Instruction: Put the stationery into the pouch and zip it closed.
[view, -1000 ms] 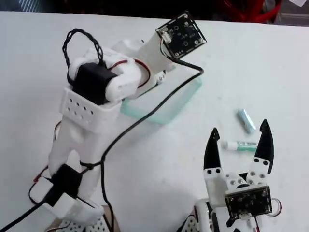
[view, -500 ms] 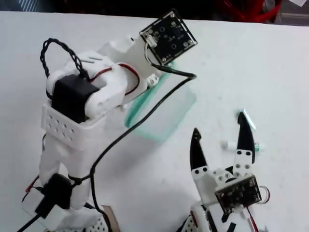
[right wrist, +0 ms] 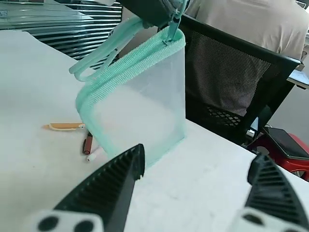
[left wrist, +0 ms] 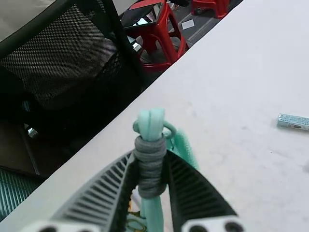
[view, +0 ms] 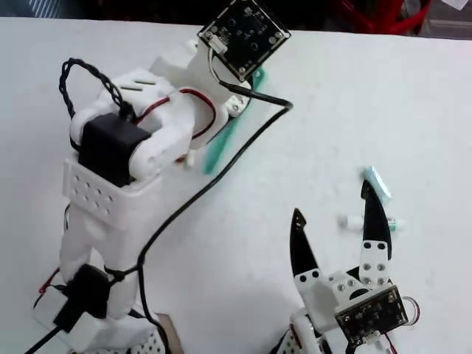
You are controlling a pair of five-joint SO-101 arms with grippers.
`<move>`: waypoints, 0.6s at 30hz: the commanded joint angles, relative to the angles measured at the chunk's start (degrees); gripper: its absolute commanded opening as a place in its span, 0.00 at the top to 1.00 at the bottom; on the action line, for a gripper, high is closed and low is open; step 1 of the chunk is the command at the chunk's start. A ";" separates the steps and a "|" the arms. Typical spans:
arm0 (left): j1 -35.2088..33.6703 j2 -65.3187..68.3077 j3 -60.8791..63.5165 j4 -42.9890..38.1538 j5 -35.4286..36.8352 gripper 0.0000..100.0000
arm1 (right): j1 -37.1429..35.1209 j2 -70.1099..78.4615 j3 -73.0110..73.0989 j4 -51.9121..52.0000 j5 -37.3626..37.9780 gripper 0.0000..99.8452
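The mint-green mesh pouch (right wrist: 140, 106) hangs upright from its top end, its lower edge close to the white table. My left gripper (left wrist: 150, 159) is shut on the pouch's green loop and grey cord. From above the pouch (view: 228, 133) looks edge-on beneath the left wrist. My right gripper (view: 335, 221) stands open in front of the pouch, nothing between its fingers (right wrist: 116, 179). A light blue stick (view: 376, 181) and a white-and-green pen (view: 352, 220) lie by the right fingertip. Beyond the pouch lie a tan pen (right wrist: 65, 126) and a brown pen (right wrist: 88, 144).
The left arm's white body (view: 110, 192) and black cable (view: 184, 214) take up the table's left side. The table's far edge (left wrist: 159, 82) drops to a black mesh chair (left wrist: 63, 58) and red stools (left wrist: 154, 24).
The left arm has lifted the pouch from lying flat and swung it back and upright, so it shows edge-on. The right gripper drew back and shifted left, staying open.
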 commanded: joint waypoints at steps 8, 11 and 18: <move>0.40 -1.19 -2.29 -1.67 3.87 0.94 | -0.40 -0.04 -0.26 0.04 -0.62 0.66; 0.48 -1.19 -1.93 -3.25 6.51 0.94 | -2.68 -0.04 -1.05 0.04 -0.70 0.66; 2.95 4.00 -3.87 -5.36 7.82 0.94 | -15.25 0.13 -5.98 -0.04 -5.01 0.66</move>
